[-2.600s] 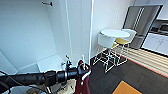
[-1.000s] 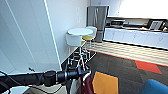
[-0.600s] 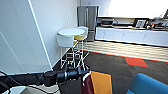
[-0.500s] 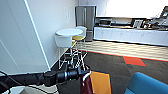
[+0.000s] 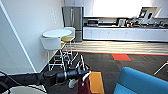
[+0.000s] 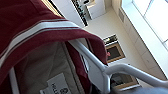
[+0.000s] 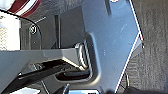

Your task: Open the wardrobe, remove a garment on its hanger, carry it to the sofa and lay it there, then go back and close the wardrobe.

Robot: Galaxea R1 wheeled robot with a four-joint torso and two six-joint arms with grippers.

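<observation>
Since the earlier frames the head view has swung right (the camera turned, not the furniture): the round white table [image 5: 55, 33] with its stools now sits further left, and a corner of the blue sofa [image 5: 140, 81] has come in. The left arm reaches in level from the left, its left gripper [image 5: 81, 70] clenched on the hanger [image 5: 82, 61], the maroon garment [image 5: 83, 83] hanging below it, left of the sofa. Right gripper's fingers: cannot tell.
</observation>
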